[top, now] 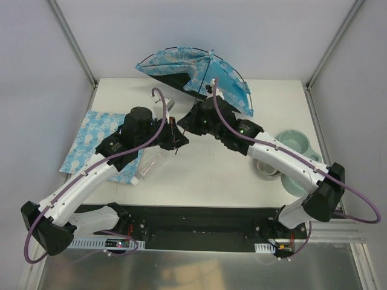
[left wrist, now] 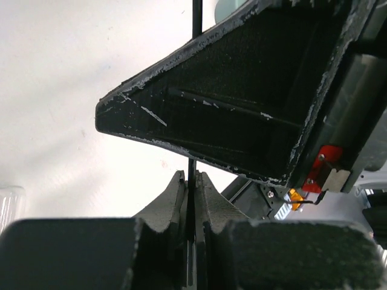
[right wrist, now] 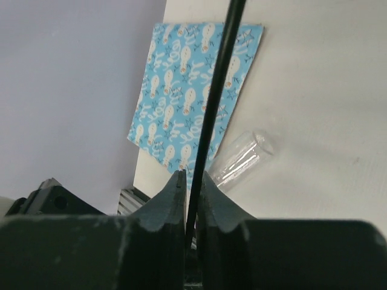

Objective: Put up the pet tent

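Mostly hidden from above beneath the inward-angled arms, a pole (right wrist: 214, 90) of the pet tent (top: 199, 69) — slumped at the far edge of the table (top: 230, 175) — is pinched by the left gripper (left wrist: 192, 176) and the right gripper (right wrist: 191, 175).

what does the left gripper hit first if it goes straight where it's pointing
Most likely the right gripper: its black body fills the left wrist view directly ahead of the left gripper, which is shut on the tent pole. Depth unclear.

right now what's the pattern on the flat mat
The mat is light blue with pale printed figures; right wrist view.
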